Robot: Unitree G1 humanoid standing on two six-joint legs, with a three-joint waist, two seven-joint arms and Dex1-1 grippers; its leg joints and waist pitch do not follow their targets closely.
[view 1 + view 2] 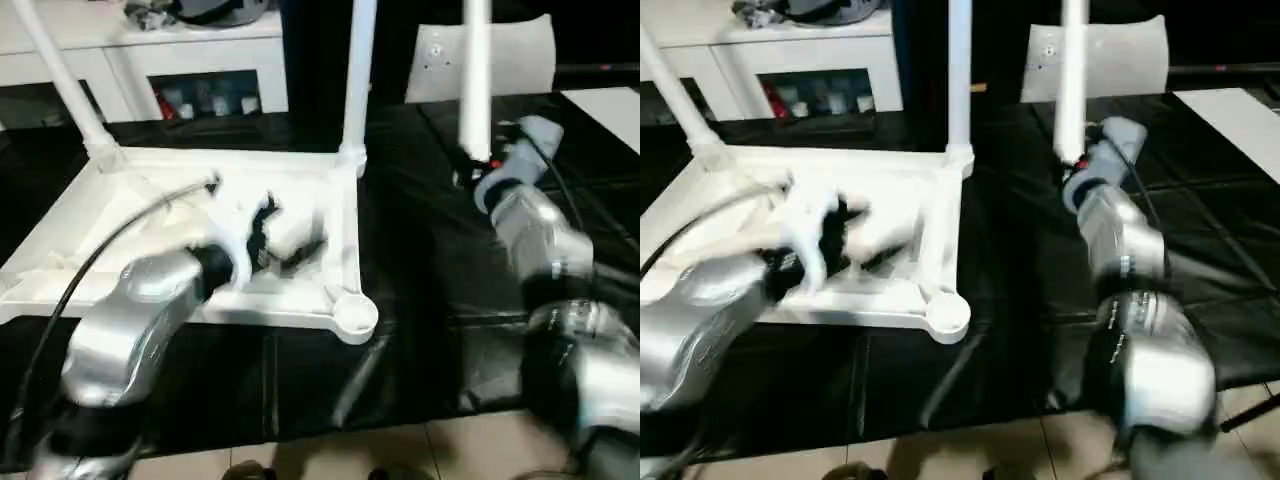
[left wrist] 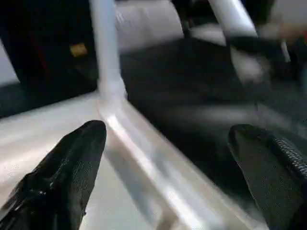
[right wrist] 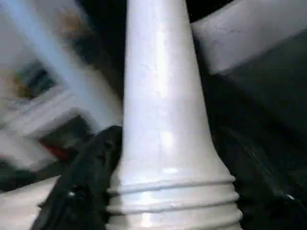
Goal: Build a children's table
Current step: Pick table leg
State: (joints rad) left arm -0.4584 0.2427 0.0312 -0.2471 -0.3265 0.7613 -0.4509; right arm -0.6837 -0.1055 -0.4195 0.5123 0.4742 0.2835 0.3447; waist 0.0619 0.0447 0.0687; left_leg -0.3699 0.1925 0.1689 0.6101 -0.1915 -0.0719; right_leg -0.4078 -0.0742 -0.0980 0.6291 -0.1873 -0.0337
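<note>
Leg (image 1: 474, 90) stands upright, threaded end down, in right gripper (image 1: 470, 165).

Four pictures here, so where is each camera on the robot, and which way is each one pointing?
Left and right eye views: on the head, looking down past silver forearms at the upturned white plastic tabletop on black sheeting.
Left wrist view: on the left arm, looking along the open left hand over the tabletop's rim.
Right wrist view: on the right arm, looking up the white tapered leg in the right hand.
Shared: both eye views and the left wrist view show the tabletop's standing corner leg.
</note>
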